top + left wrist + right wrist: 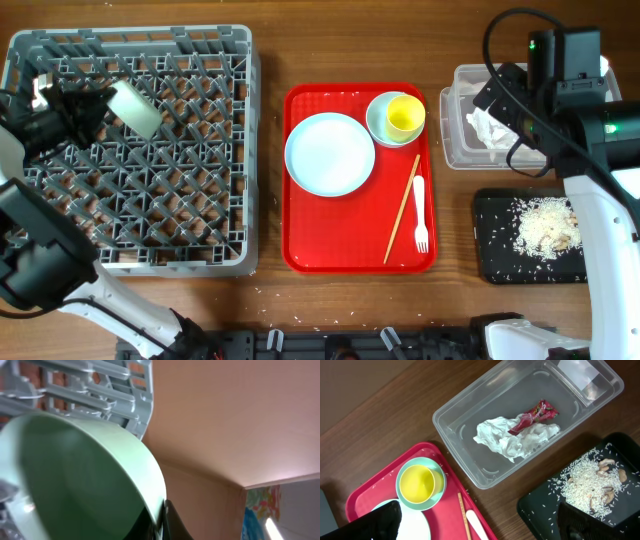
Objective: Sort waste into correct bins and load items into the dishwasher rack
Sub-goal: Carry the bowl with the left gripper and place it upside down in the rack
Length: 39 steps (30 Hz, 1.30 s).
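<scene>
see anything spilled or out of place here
Rice is scattered loose across the black tray, and a few whitish specks lie on the table just in front of the rack. Nothing else stands out.

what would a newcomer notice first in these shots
The bright red serving tray stands out at centre, carrying a pale plate and a yellow cup nested in a small bowl. Left of it, the left end effector holds a pale green bowl over the big grey rack. At right, a clear tub holds a napkin and red wrapper, near a black tray of rice.
</scene>
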Tool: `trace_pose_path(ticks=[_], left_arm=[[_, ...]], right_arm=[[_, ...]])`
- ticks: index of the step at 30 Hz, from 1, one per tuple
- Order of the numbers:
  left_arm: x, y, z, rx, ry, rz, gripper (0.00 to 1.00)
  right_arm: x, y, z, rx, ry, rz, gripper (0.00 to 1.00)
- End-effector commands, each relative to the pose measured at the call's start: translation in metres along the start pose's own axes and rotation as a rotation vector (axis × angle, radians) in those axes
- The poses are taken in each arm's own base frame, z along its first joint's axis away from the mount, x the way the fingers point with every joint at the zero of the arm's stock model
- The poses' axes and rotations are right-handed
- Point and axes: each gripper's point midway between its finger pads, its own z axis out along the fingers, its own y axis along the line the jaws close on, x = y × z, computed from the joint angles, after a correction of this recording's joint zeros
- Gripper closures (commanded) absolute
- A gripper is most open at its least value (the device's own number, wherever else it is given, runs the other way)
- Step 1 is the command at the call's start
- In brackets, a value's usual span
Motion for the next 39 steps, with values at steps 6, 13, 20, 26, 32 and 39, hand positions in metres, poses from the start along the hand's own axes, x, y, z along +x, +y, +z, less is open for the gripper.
trace_pose_path(ticks=[6,13,20,26,32,39], left_arm=[[-0.032,0.069,-0.057,-0.445,-0.284,-0.030,0.80],[-0.004,0.010,-0.083,-0.544,-0.415,0.139,0.55],[0.047,0.025,0.001,-0.865,-0.227,0.374,0.96],[0.042,0.056,0.015,-1.167,-0.319,0.394,0.96],[0.018,0.065,-0.011,-1.243,-0.397,0.373,0.96],[0.005,0.067,-0.030,-1.233,-0.441,0.332,0.96]], right_arm=[[-0.004,-0.003,0.001,0.020,-0.015,-0.007,0.00],[-0.004,-0.003,0.001,0.020,-0.015,-0.007,0.00],[-0.004,-0.003,0.001,0.020,-0.015,-0.007,0.00],[-0.004,-0.003,0.001,0.020,-0.015,-0.007,0.00],[-0.004,-0.003,0.001,0.020,-0.015,-0.007,0.00],[-0.005,-0.002,0.001,0.019,-0.016,-0.007,0.00]])
